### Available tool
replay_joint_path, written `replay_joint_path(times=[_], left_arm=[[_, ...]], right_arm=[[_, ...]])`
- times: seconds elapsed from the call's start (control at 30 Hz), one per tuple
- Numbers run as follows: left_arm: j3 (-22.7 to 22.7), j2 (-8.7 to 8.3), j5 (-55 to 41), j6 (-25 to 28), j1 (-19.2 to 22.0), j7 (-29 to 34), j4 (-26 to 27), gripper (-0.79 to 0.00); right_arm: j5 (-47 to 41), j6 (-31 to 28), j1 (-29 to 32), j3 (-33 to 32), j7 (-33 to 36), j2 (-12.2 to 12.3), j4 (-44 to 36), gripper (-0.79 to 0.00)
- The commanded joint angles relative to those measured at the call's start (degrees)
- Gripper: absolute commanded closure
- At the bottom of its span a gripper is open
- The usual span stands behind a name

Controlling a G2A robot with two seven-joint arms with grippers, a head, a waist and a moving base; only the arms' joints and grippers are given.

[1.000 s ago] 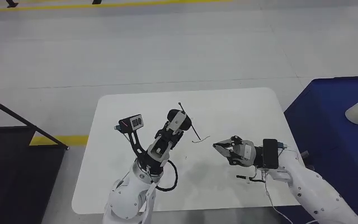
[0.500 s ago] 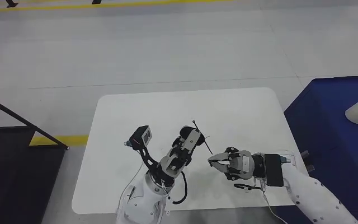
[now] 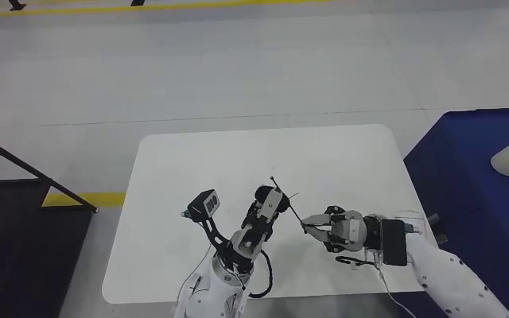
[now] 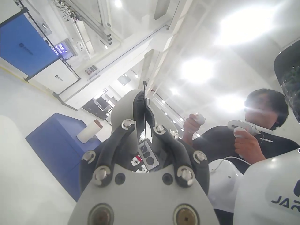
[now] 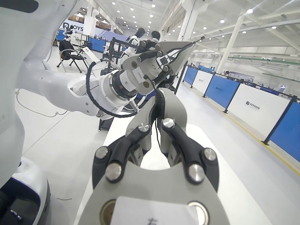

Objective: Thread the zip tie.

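A thin black zip tie [image 3: 290, 208] hangs above the white table [image 3: 342, 159], slanting from its head at the far end toward me. My left gripper [image 3: 278, 196] is shut on its upper part; in the left wrist view the strap [image 4: 144, 99] runs between the pressed pads. Just to the right, my right gripper [image 3: 307, 226] is shut on the tie's lower end. The right wrist view shows the strap [image 5: 156, 129] running between its closed fingers, with the left gripper [image 5: 174, 54] beyond and the tie's head [image 5: 201, 39] sticking out past it.
A blue table [image 3: 469, 159] stands to the right with a white roll [image 3: 501, 159] on it. A thin dark strand [image 5: 64, 199] lies on the white table near its middle. The far half of the table is bare.
The left gripper has carried the tie nearer and to the right. The right gripper, open a second ago, moved left to the tie's lower end and shut on it.
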State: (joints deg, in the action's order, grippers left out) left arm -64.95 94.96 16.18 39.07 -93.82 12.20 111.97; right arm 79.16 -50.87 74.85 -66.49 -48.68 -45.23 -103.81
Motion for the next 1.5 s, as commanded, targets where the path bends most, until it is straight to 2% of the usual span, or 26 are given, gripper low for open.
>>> replay_joint_path(times=[0.0,0.43,1.47], left_arm=[[-0.1,-0.22,-0.4,0.0,0.2,-0.1,-0.1,0.0],[1.9,-1.52,0.3,0.0,0.9,1.0,-0.8,0.0],[3.3,-3.89,0.6,0.6,1.7,-5.2,-0.8,0.0]], right_arm=[[-0.5,-0.4,-0.1,-0.2,-0.4,-0.1,0.4,0.0],[-0.3,-0.7,-0.1,-0.3,-0.1,-0.5,0.3,0.0],[-0.3,-0.7,-0.1,-0.3,-0.1,-0.5,0.3,0.0]])
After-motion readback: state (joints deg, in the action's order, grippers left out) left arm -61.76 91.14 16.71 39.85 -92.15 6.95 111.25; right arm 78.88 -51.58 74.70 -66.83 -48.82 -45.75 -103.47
